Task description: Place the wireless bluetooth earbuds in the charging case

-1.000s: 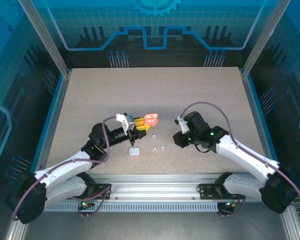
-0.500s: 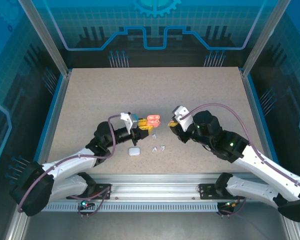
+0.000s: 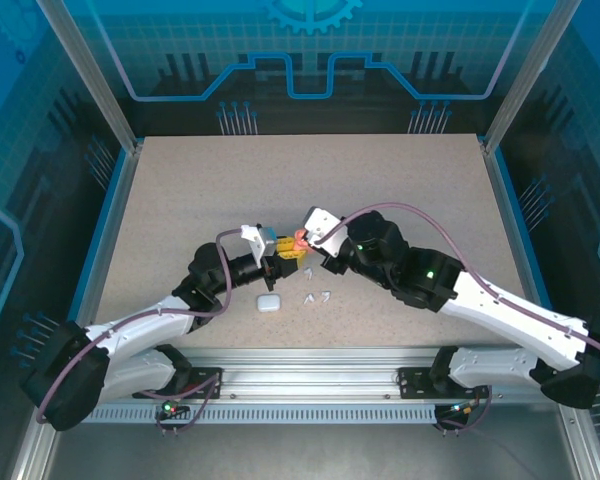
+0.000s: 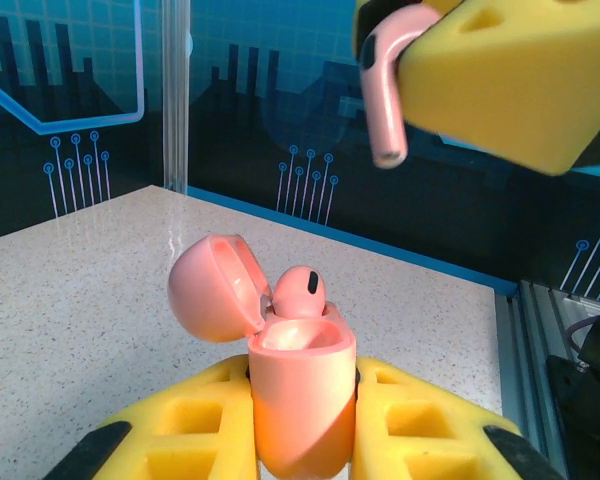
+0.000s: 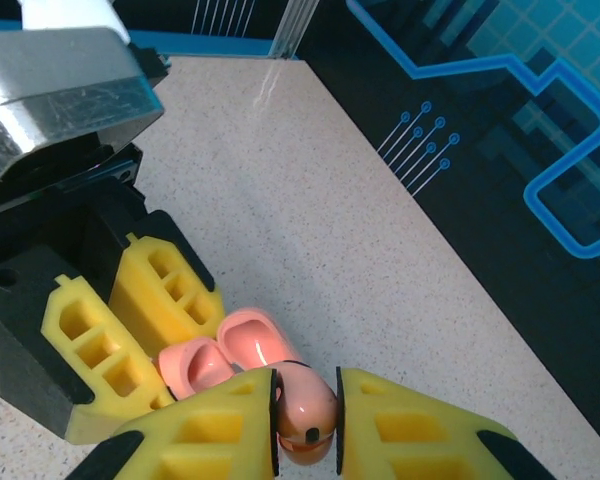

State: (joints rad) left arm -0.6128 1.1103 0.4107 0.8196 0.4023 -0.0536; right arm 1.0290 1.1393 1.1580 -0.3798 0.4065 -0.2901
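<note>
— What's the surface like?
— A speckled beige tabletop [image 3: 280, 180] with a blue border, and a slotted metal rail [image 3: 310, 385] along the near edge.
— And the room?
— Blue panels [image 3: 40, 150] printed with circuit lines close it in, held by aluminium posts [image 3: 85, 75].
— Where are the arms?
— They meet near the middle. The left gripper [image 4: 300, 420] has its jaws clamped on the pink charging case [image 4: 300, 400], which is upright with its lid open. One pink earbud [image 4: 300, 292] sits in it.
— The right one?
— The right gripper [image 5: 305, 420] has its jaws pinched on the second pink earbud [image 5: 306, 405], just above the open case and apart from it.
— Anything else?
— A shut white case [image 3: 268, 303] and small white earbuds [image 3: 325, 295] lie nearby on the tabletop.
</note>
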